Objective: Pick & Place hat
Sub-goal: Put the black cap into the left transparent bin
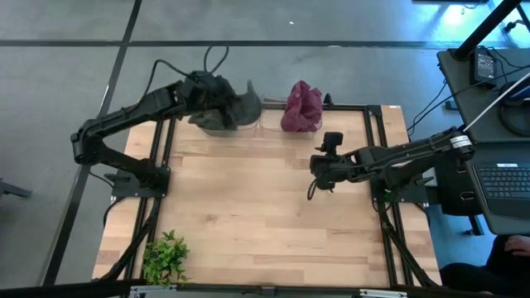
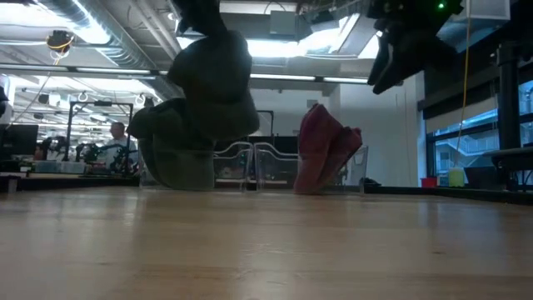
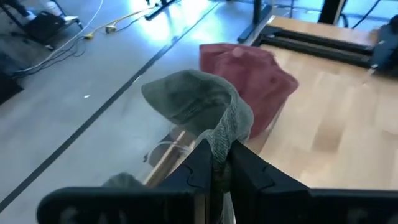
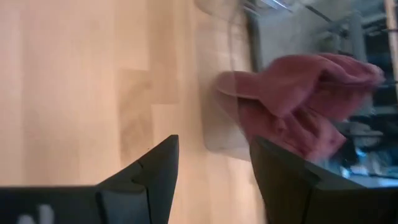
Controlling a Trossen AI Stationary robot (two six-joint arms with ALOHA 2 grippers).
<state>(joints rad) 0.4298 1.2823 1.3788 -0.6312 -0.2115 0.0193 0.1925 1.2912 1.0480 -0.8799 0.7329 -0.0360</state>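
Green hat (image 1: 228, 112) pinched in closed left tool (image 3: 219, 163), brim toward red hat (image 1: 302, 108); right tool (image 4: 214, 168) open, empty

Green plant (image 1: 165, 257) at the wooden table's (image 1: 248, 215) near-left corner; laptop (image 1: 505, 186) right.

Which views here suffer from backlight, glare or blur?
Low view: bright ceiling lights behind leave the green hat and the right gripper nearly silhouetted. Left wrist view: glare washes out the floor beyond the red hat. Right wrist view: soft throughout. High view: evenly lit.
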